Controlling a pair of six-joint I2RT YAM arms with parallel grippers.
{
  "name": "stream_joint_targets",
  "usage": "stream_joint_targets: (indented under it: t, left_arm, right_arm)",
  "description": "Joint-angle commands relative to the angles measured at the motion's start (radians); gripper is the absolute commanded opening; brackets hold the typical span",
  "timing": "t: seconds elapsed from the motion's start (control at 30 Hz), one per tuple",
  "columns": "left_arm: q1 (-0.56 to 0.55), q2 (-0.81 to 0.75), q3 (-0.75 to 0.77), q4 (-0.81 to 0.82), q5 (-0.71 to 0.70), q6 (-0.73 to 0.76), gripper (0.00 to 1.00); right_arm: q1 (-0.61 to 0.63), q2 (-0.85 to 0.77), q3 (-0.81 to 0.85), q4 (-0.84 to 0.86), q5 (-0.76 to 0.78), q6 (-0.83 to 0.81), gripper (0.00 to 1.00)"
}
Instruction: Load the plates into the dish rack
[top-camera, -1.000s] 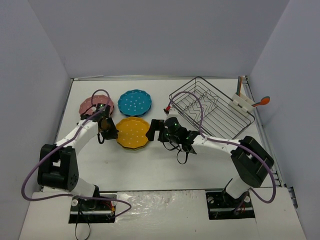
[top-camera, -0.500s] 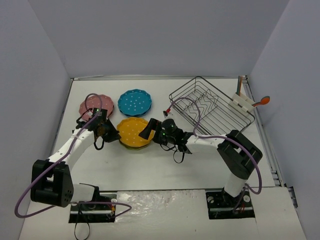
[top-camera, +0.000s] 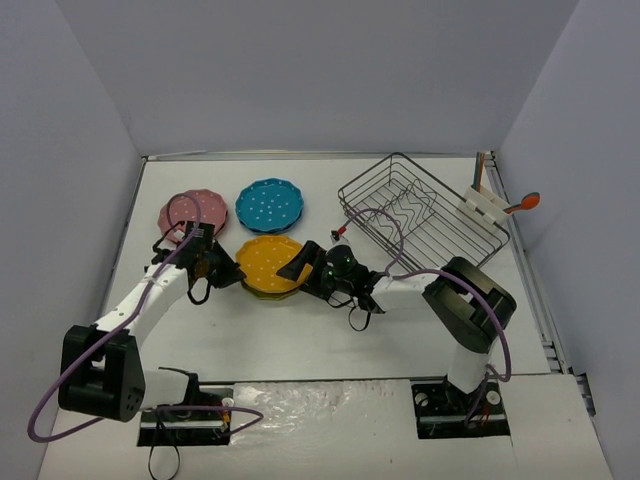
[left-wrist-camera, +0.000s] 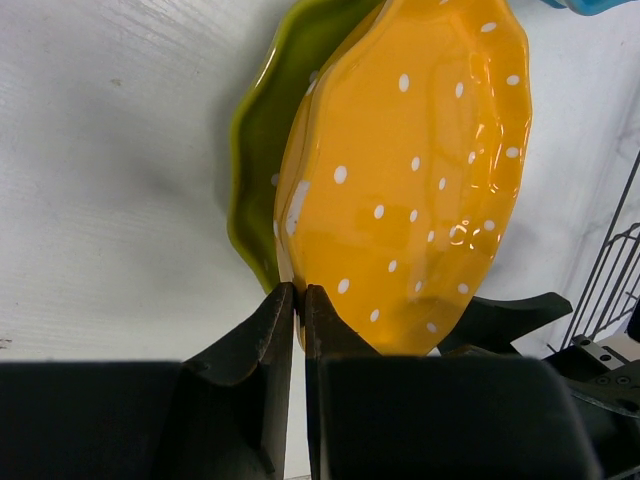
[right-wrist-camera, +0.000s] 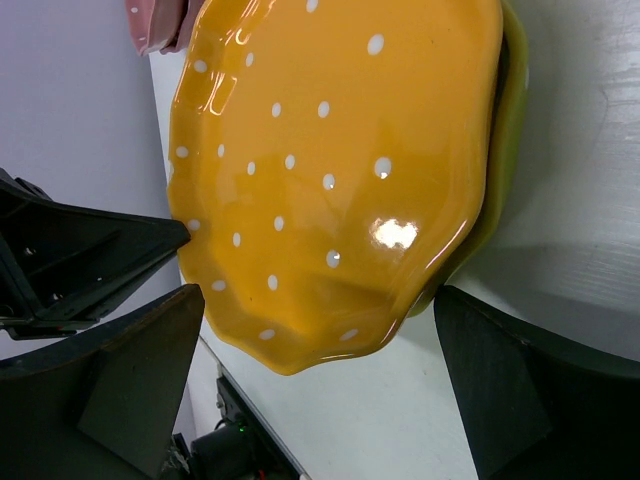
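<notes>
rack had zero plates in it

pink plate (top-camera: 190, 210) sat far left with the blue plate (top-camera: 270, 203) beside it, both untouched. left gripper (top-camera: 228, 268) was pinched on the rim of the orange plate (top-camera: 265, 262), which lay on a green plate (left-wrist-camera: 255, 130). right gripper (top-camera: 300, 268) was spread wide around the orange one's other edge. rack (top-camera: 368, 172) on the right held nothing, so all the loading was left.
</notes>
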Motion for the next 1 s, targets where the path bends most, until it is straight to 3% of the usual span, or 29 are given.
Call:
stream_joint_targets:
  t: [0.0,0.3,0.97]
  left_arm:
    - [-0.02,-0.057,0.026,0.123,0.069,-0.054,0.0]
    - [-0.025,-0.069,-0.005,0.15,0.104,-0.087,0.0]
    - [-0.036,-0.113,0.008,0.126,0.092,-0.08,0.0]
  right_arm:
    - [-0.002,0.012,0.005,0.146,-0.015,0.051,0.96]
    - [-0.002,0.036,-0.047,0.294,-0.031,0.132,0.92]
    - [-0.015,-0.102,-0.058,0.216,0.018,0.094,0.91]
